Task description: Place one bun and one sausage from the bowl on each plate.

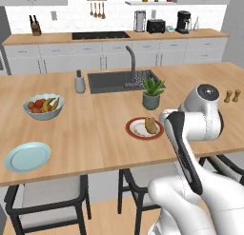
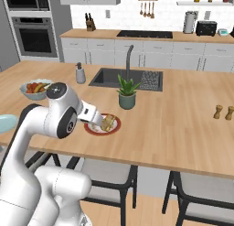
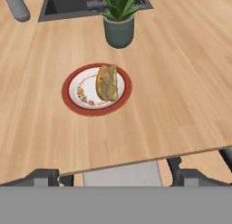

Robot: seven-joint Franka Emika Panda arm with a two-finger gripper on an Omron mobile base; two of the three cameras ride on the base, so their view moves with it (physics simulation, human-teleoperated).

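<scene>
One bun: lies on the red plate (image 3: 72, 100), right half, near the plant (image 3: 118, 19).
Bun (image 3: 107, 82) feel: we think light, soft, squishy. Squeeze it gently.
Grab spot: across the short middle, from above.
Jaws: gripper (image 3: 115, 177) wide open, holds nothing, hangs back over the table edge.
Blue plate (image 1: 27, 156): bare, far left; seen from left cam, not hand cam.
Hand cam: shows bun shape best.
Sausage, black bowl: we can't spot them.
</scene>
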